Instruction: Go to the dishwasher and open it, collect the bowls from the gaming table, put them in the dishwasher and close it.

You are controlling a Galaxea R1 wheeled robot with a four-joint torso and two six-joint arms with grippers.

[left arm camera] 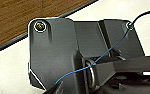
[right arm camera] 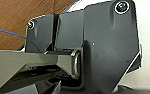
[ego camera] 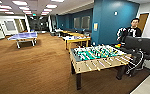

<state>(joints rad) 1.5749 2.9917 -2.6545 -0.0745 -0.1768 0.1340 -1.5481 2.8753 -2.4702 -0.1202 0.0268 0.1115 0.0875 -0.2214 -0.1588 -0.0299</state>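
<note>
The gaming table (ego camera: 98, 58) stands ahead and to the right in the head view, with a green field, rods across it, light wood sides and dark legs. I cannot make out bowls on it. The dishwasher is out of view. Both wrist views look down past the robot's dark plate at brown wood-look floor (left arm camera: 21, 17) and pale floor (right arm camera: 148, 50).
A person (ego camera: 132, 30) with a control rig stands behind the gaming table beside a blue wall (ego camera: 111, 20). A dark office chair (ego camera: 143, 47) sits at the right. Yellow-topped tables (ego camera: 76, 38) stand further back. A blue table-tennis table (ego camera: 23, 37) is at the far left. Brown floor (ego camera: 33, 67) stretches ahead.
</note>
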